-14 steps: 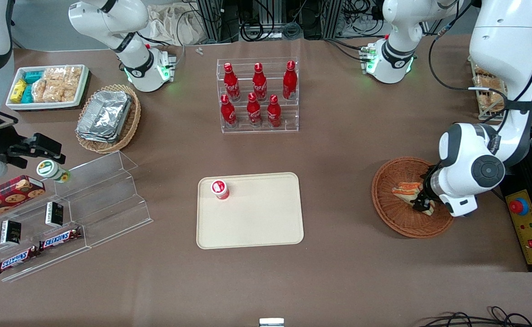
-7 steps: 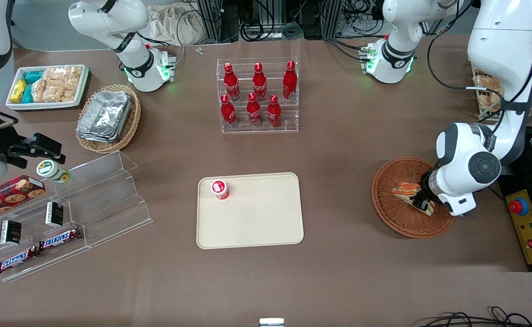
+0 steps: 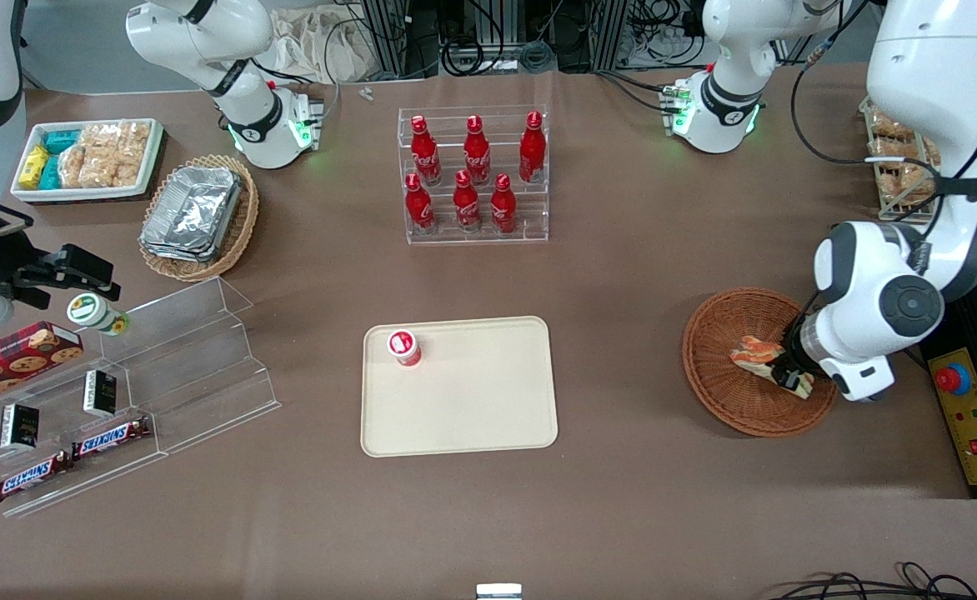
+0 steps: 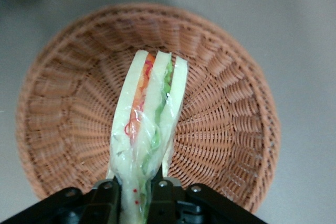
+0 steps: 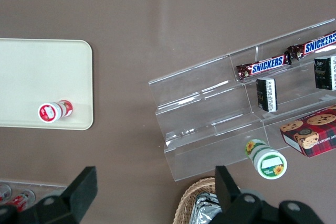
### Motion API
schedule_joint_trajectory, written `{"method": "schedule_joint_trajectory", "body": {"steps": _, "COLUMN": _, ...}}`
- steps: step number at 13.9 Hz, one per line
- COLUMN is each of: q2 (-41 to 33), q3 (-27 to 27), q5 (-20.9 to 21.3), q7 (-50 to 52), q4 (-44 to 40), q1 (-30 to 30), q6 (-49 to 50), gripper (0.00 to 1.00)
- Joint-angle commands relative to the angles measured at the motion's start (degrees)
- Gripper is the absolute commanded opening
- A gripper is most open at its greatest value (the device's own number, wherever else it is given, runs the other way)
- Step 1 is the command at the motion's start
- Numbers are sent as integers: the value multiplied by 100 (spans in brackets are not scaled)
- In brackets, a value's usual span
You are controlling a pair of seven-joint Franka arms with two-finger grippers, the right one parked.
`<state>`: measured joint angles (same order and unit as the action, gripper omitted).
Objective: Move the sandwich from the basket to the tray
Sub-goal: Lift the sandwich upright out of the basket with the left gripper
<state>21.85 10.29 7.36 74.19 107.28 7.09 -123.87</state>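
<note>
The hand [image 3: 789, 377] is clamped on the wrapped sandwich [image 4: 149, 129] at its wide end, and the wedge points out over the middle of the reddish wicker basket [image 4: 231, 124]. In the wrist view the sandwich looks clear of the weave, so the grasp seems done and the lift just begun; the carry and the set-down are left.

In the front view the basket [image 3: 718, 392] sits toward the working arm's end of the surface, and the cream tray [image 3: 472, 408] lies at about 9 o'clock from it, well apart, with only bare brown surface [image 3: 622, 333] between. The basket rim is low, so I judge little height is needed to pass it.

A red-capped cup [image 3: 403, 347] stands at the tray's 10 o'clock corner; the rest of the tray is open for the sandwich.
</note>
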Motion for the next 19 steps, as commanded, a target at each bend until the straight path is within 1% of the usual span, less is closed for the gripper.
{"method": "schedule_joint_trajectory", "body": {"steps": 1, "q2": -137, "q3": 52, "q5": 108, "q7": -315, "q4": -820, "q1": 12, "q6": 1142, "gripper": 0}}
{"method": "schedule_joint_trajectory", "body": {"steps": 4, "q2": -374, "q3": 79, "q5": 73, "q7": -1088, "q4": -1445, "q1": -6, "q6": 2251, "gripper": 0}}
{"method": "schedule_joint_trajectory", "body": {"steps": 5, "q2": -488, "q3": 79, "q5": 29, "q7": -1544, "q4": -1560, "q1": -6, "q6": 2497, "gripper": 0}}
{"method": "schedule_joint_trajectory", "body": {"steps": 8, "q2": -910, "q3": 140, "q5": -15, "q7": -3423, "q4": -1771, "q1": -32, "q6": 3095, "gripper": 0}}
{"method": "schedule_joint_trajectory", "body": {"steps": 9, "q2": -928, "q3": 193, "q5": -111, "q7": -4021, "q4": -2025, "q1": -32, "q6": 3384, "gripper": 0}}
{"method": "schedule_joint_trajectory", "body": {"steps": 11, "q2": -885, "q3": 368, "q5": -453, "q7": -4893, "q4": -2640, "q1": -32, "q6": 3834, "gripper": 0}}
{"method": "schedule_joint_trajectory", "body": {"steps": 12, "q2": -919, "q3": 508, "q5": -602, "q7": -5158, "q4": -2695, "q1": -32, "q6": 3853, "gripper": 0}}
{"method": "schedule_joint_trajectory", "body": {"steps": 14, "q2": -946, "q3": 859, "q5": -884, "q7": -5134, "q4": -2713, "q1": -32, "q6": 3853, "gripper": 0}}
{"method": "schedule_joint_trajectory", "body": {"steps": 16, "q2": -990, "q3": 1228, "q5": -938, "q7": -5134, "q4": -2704, "q1": -32, "q6": 3809, "gripper": 0}}
{"method": "schedule_joint_trajectory", "body": {"steps": 19, "q2": -754, "q3": 1817, "q5": -912, "q7": -5125, "q4": -2695, "q1": -128, "q6": 3547, "gripper": 0}}
